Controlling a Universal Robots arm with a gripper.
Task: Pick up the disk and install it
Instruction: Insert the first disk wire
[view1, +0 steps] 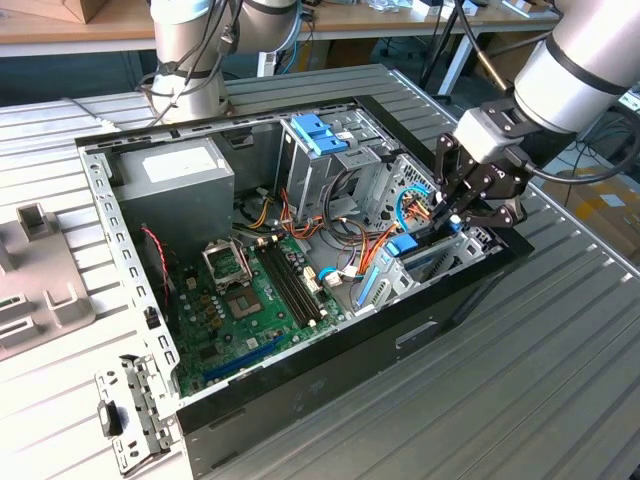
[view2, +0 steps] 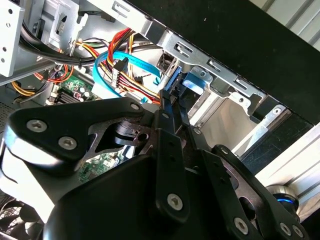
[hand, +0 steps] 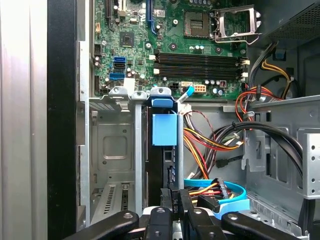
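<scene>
Jaws pinched the disk by its upper edge, standing edge-on in the drive bay of the computer case. Rigid, smooth metal, probably fairly heavy and shock-sensitive, it seemed best held by its narrow sides.

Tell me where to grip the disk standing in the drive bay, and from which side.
Grip the disk by its thin exposed edge, pinching across its two flat faces, coming straight in through the case's open side. It stands edge-on between metal bay rails that block its faces lower down.
</scene>
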